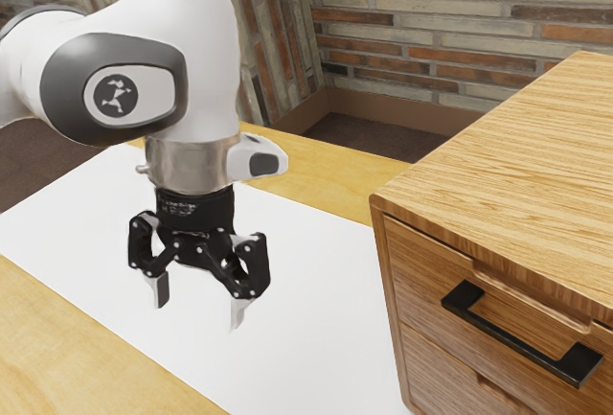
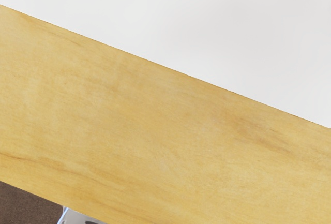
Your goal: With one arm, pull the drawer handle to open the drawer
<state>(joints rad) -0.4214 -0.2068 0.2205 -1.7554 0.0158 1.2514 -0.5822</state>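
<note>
Wooden table (image 2: 155,141) (exterior: drawer handle (image 1: 517,340))

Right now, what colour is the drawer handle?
The drawer handle is black; exterior view shows it best.

Black handle (image 1: 517,335); wood-grained drawer (image 1: 421,271); white mat (image 1: 316,324); perhaps brown floor (image 2: 20,211).

The side camera sits close, angled down across the worktop (image 1: 57,357) toward the brick wall (image 1: 460,12). The camera at the claw (image 1: 199,311) faces down, close, sharing that worktop and the white mat (image 1: 316,329).
</note>
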